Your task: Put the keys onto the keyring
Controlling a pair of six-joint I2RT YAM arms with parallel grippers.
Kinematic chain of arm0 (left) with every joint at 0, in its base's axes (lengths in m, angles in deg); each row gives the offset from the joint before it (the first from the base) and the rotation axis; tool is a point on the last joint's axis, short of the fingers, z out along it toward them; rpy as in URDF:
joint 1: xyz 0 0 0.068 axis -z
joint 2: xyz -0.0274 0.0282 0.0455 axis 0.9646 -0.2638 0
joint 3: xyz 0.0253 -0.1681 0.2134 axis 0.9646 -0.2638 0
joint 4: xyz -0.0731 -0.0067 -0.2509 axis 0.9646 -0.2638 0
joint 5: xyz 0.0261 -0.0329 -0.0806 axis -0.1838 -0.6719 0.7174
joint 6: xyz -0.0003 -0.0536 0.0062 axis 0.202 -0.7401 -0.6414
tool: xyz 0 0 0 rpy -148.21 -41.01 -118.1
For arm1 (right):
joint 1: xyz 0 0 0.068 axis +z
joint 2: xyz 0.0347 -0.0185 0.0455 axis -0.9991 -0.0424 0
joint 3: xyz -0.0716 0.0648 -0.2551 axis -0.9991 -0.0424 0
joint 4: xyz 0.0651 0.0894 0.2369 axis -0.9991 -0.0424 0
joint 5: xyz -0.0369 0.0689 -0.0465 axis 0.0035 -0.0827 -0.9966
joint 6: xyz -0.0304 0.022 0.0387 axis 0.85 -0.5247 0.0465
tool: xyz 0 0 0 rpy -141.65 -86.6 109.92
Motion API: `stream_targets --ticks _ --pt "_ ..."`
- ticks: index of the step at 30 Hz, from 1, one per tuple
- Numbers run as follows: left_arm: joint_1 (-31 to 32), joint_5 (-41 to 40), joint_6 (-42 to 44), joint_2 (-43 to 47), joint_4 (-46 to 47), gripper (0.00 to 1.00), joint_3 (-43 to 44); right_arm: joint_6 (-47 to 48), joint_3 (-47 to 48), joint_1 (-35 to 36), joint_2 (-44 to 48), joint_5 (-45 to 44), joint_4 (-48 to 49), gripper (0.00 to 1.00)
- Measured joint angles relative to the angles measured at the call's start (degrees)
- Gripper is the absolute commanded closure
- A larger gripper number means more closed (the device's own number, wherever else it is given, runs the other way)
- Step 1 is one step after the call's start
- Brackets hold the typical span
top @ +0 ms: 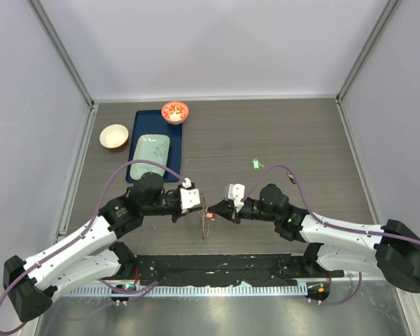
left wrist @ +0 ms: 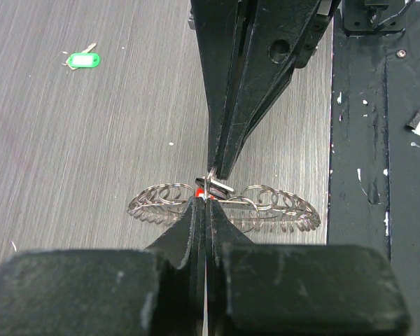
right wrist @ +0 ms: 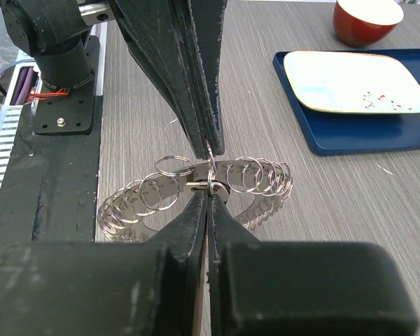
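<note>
The keyring (top: 207,224), a silvery band hung with many small wire rings, hangs in the air above the table between my two grippers. It also shows in the left wrist view (left wrist: 280,210) and the right wrist view (right wrist: 136,203). My left gripper (left wrist: 205,199) is shut on one small ring at the keyring's top. My right gripper (right wrist: 208,190) is shut on a key (right wrist: 199,185) with a slotted metal tab, pressed against that ring. A bit of red (left wrist: 198,190) shows at the pinch. The green key (top: 255,164) lies on the table farther back, seen also in the left wrist view (left wrist: 82,61).
A blue tray (top: 141,120) with a pale plate (top: 150,150) lies at the back left. A red bowl (top: 175,111) and a small brown-red bowl (top: 114,136) stand by it. A small dark object (top: 292,177) lies near the right arm's cable.
</note>
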Motion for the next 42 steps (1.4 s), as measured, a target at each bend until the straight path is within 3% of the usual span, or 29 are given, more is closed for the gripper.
stream_targets --ticks 3,32,42 --pt "0.0 0.0 0.0 0.0 0.0 1.00 0.0 -0.1 0.0 0.0 0.0 0.0 0.0 0.99" --pt "-0.1 0.8 0.0 -1.6 -0.5 1.00 0.0 2.3 4.6 0.0 2.8 -0.8 -7.1 0.99" --pt "-0.1 0.8 0.0 -1.6 -0.5 1.00 0.0 2.1 4.7 0.0 4.9 -2.0 -11.7 0.74"
